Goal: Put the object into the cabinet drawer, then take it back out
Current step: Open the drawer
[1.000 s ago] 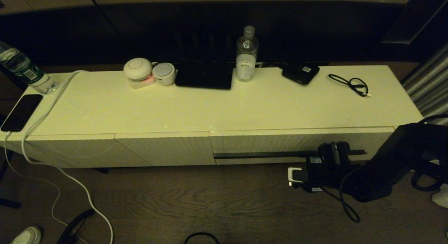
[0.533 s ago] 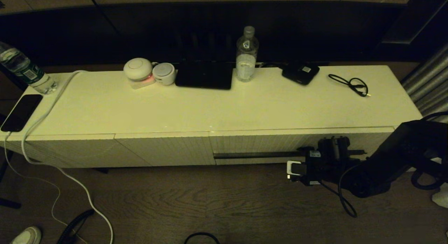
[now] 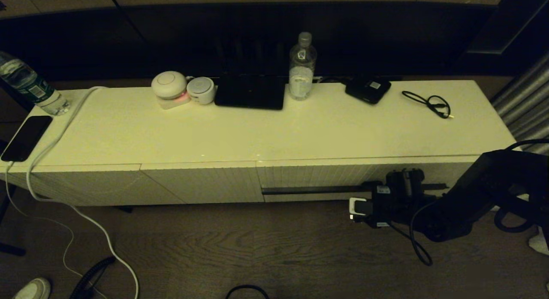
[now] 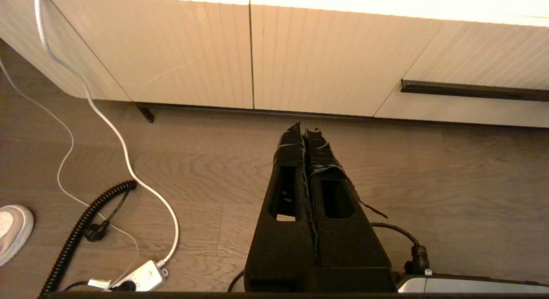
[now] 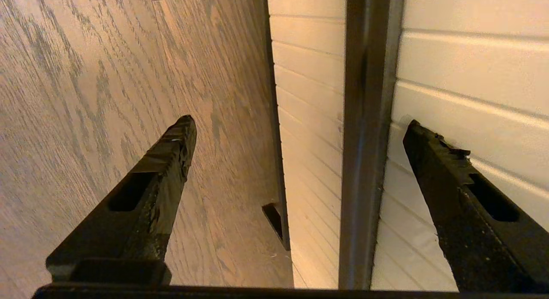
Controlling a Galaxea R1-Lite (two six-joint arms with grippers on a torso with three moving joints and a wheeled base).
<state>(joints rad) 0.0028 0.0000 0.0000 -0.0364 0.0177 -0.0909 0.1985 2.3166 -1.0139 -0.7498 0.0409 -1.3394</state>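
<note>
From the head view you get the whole cabinet (image 3: 274, 131): water bottle (image 3: 302, 67), a small flat black device (image 3: 369, 89) with a white label, a thin black cable (image 3: 431, 104), and a phone (image 3: 25, 137) on a white charging lead (image 3: 55, 136) at the far left. What that view doesn't give you is the fingers of the right gripper (image 3: 401, 183), since it's just a dark lump pressed up near the drawer front.

The right wrist view sorts that out. The right gripper (image 5: 300, 123) has its fingers spread wide, one finger (image 5: 171, 140) out over the wood floor and the other right against the ribbed face of the cabinet drawer (image 5: 450, 76). The dark handle strip (image 5: 364, 140) runs between them, not gripped.

The drawer (image 3: 364, 174) sits flush with the cabinet front, so it's closed.

The left wrist view shows something the head view misses entirely: the left gripper (image 4: 305, 129), fingers pressed together, hanging low over the floor (image 4: 450, 183) in front of the plain ribbed panels (image 4: 193, 54), well to the side of the handle strip (image 4: 472, 89).

The black fabric bundle isn't visible in any view, so I can't say where it lies relative to either gripper.
</note>
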